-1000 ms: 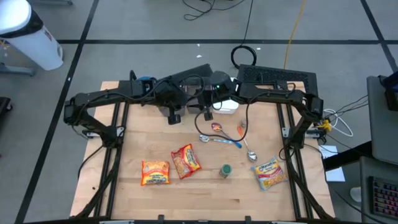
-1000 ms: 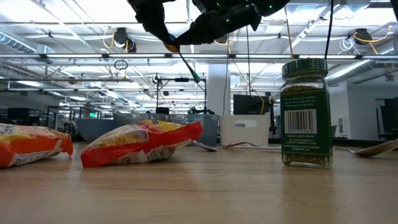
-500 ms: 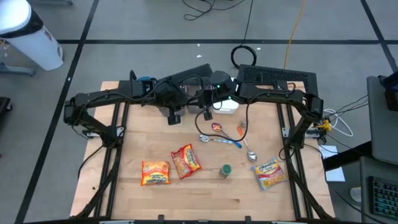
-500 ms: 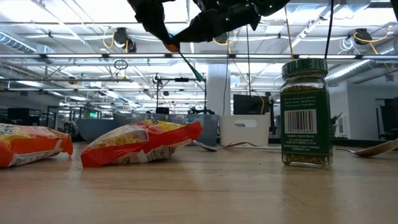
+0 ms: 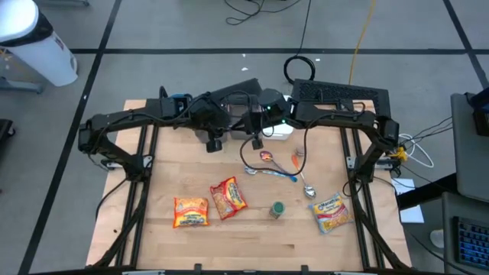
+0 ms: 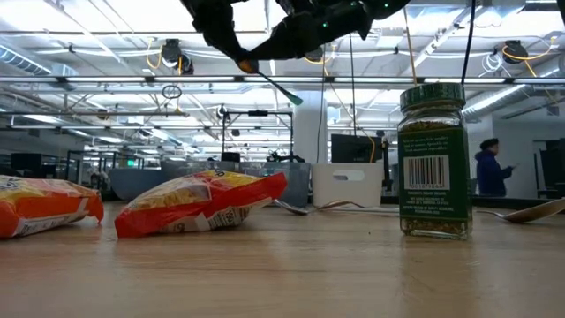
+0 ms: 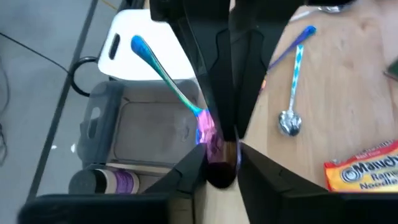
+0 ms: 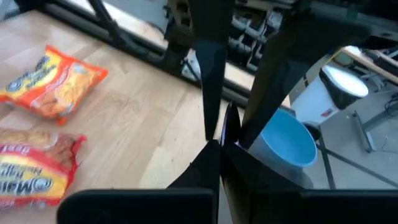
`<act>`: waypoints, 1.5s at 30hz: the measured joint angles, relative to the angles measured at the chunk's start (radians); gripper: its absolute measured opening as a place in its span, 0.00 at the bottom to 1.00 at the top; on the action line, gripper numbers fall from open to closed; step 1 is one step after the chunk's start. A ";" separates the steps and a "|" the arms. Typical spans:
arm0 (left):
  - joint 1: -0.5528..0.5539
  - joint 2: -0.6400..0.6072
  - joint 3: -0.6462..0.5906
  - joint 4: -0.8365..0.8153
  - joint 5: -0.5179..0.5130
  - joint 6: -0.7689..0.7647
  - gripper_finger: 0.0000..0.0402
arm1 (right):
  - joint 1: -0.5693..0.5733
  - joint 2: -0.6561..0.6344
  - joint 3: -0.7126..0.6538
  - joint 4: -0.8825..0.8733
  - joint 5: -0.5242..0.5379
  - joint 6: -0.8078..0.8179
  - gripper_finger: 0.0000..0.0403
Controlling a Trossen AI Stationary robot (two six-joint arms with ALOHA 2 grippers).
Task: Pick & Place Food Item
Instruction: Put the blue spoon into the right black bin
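Left arm reaches across the back of the tabletop, left pincer hanging fingers-down, fingers opening. Right arm folds in from the right, right pincer just beside it over the back centre, clamped on a spoon with a blue-green handle, lifted off the tabletop near the white bin.

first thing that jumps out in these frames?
Both arms crowd the table's far edge, the right tool beside the left tool. Toward the front lie two orange noodle packets, with a green-lidded spice jar standing upright to their right.
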 joint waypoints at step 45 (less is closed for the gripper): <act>0.005 -0.676 -0.867 0.993 0.239 -0.181 0.49 | -0.213 -0.046 -0.503 1.027 -0.240 0.523 0.00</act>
